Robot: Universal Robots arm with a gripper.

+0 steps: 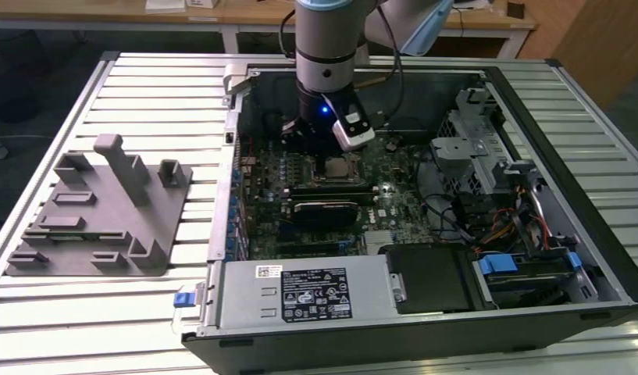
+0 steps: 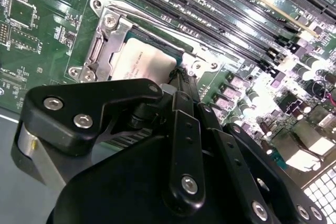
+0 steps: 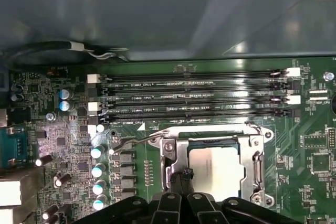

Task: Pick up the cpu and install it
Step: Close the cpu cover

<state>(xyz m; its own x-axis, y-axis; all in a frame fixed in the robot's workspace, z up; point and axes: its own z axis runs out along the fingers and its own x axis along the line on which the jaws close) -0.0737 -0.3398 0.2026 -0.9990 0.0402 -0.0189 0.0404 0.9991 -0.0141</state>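
Cpu (image 3: 216, 169) lies in the socket (image 3: 258, 163), gripper (image 3: 185, 177) at its edge, jaws shut on nothing; seating looks in hand, calling for level, gentle handling.

Slatted table (image 1: 141, 86): computer case (image 1: 402, 337), grey fixture (image 1: 100, 211)

Silver cpu (image 3: 216, 165) within the socket frame (image 3: 258, 153), claw (image 3: 182, 177) at its edge
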